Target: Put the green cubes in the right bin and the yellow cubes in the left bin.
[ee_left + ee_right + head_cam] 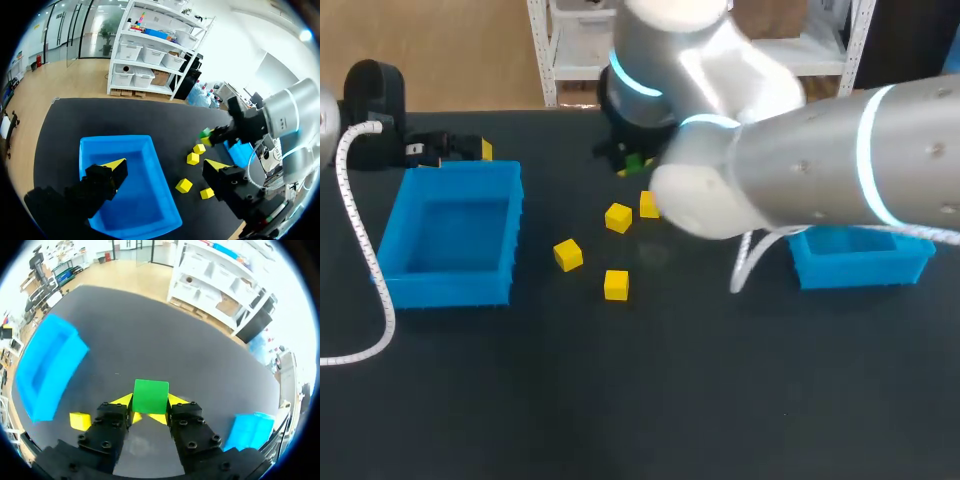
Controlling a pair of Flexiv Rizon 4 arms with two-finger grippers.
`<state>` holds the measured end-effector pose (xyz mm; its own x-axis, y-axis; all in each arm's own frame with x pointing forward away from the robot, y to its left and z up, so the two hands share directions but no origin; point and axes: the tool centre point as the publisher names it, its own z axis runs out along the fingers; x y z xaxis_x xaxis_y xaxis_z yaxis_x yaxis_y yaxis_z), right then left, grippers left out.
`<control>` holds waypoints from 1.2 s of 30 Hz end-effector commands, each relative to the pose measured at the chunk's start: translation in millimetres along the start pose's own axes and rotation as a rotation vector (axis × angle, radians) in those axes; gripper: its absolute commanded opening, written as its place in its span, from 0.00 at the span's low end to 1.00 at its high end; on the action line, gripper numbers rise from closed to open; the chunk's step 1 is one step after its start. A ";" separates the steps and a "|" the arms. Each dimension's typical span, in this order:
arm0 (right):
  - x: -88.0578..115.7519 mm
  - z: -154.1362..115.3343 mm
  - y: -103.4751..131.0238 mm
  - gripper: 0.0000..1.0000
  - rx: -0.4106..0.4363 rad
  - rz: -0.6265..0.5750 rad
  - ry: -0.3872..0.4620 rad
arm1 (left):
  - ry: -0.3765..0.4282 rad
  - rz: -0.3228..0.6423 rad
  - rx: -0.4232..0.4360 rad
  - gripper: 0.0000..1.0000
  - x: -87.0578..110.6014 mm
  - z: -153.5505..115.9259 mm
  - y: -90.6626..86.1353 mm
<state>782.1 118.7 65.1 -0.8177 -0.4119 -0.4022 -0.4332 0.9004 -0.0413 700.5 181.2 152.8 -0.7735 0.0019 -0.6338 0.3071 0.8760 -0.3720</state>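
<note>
Right gripper (150, 404) is pinching the green cube (151, 394), one yellow tip on each of two opposite faces. The cube sits square between the tips. It looks lifted clear of the table (670, 400), but its height is hard to read. This is the only green cube I can find, and no cube shows in either bin.

Key relation: the right bin (250, 431) lies to the robot's right of the held cube and nearer the robot, well apart from it. In the head view the right arm (840, 160) covers most of that bin, so only its near wall and one end show. I can't tell its full opening from there. The wrist view shows it beside the gripper, on the side away from the left bin (142, 195). Judged move: carry the cube sideways to the right and back toward the robot, then let go over the opening. The cube has no long axis, so grip orientation doesn't matter. What matters is stopping over the inside of the bin, not over its wall.

Left gripper (166, 165) is spread wide and holds nothing. It hangs over the left bin, with the bin floor showing between its fingers.

Four yellow cubes (618, 217) lie loose on the table between the two bins, closer to the left bin. Two of them are just beside each other, under the right arm's wrist. The left arm is on their bin's side, so it is probably the one to take them.
</note>
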 end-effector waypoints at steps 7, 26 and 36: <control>50.2 -69.2 -108.3 0.00 0.057 0.111 -0.191 | -0.007 0.003 0.013 1.00 1.7 -0.5 2.8; 129.5 -74.5 -228.1 0.00 0.055 0.313 -0.203 | -0.007 0.003 0.013 1.00 1.7 -0.5 2.8; 153.2 -60.6 -240.6 0.00 0.059 0.366 -0.164 | -0.007 0.003 0.013 1.00 1.7 -0.5 2.8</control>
<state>742.6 -167.7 72.7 -0.9043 -0.0569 -0.4231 -0.1000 0.9917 0.0805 700.5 181.2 152.8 -0.7735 0.0019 -0.6338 0.3070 0.8760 -0.3720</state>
